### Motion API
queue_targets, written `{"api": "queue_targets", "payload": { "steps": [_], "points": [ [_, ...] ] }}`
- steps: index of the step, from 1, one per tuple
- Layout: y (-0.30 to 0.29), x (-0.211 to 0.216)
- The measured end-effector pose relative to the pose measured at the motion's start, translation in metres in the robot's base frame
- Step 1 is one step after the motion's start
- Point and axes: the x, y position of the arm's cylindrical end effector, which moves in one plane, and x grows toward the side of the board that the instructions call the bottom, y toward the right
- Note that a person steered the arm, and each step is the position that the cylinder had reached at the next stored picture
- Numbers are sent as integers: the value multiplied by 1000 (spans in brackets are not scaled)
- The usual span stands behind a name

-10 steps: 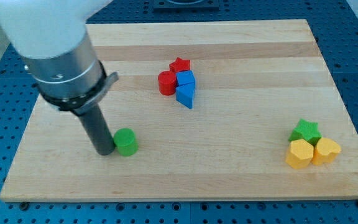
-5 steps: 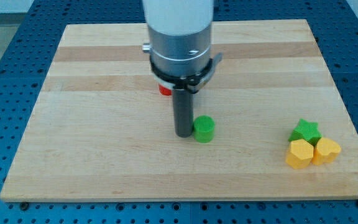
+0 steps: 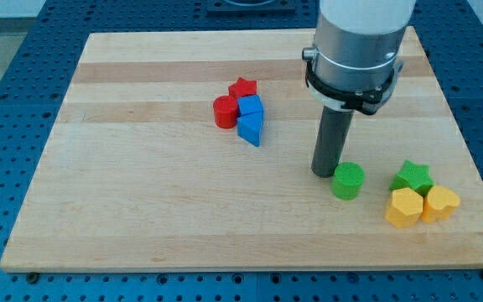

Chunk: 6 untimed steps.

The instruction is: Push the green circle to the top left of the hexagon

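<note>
The green circle [image 3: 347,180] lies on the wooden board [image 3: 141,201] at the view's lower right. My tip [image 3: 324,172] stands right against its upper left side. The yellow hexagon [image 3: 405,207] lies to the right of the circle and a little lower, with a gap between them. A green star [image 3: 412,176] sits just above the hexagon and a yellow heart [image 3: 440,204] touches its right side.
A cluster near the board's middle top holds a red star [image 3: 243,87], a red cylinder [image 3: 225,111], a blue cube-like block [image 3: 251,106] and a blue triangle [image 3: 251,128]. The board's right edge runs close to the yellow heart.
My tip has swept from the view's left to the right, pushing the green circle along with it, from the lower left to near the yellow hexagon.
</note>
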Motion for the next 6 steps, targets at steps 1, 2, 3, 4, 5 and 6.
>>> {"api": "queue_targets", "payload": {
  "steps": [1, 2, 3, 4, 5, 6],
  "points": [
    [0, 15],
    [0, 28],
    [0, 40],
    [0, 60],
    [0, 75],
    [1, 66]
  ]
}}
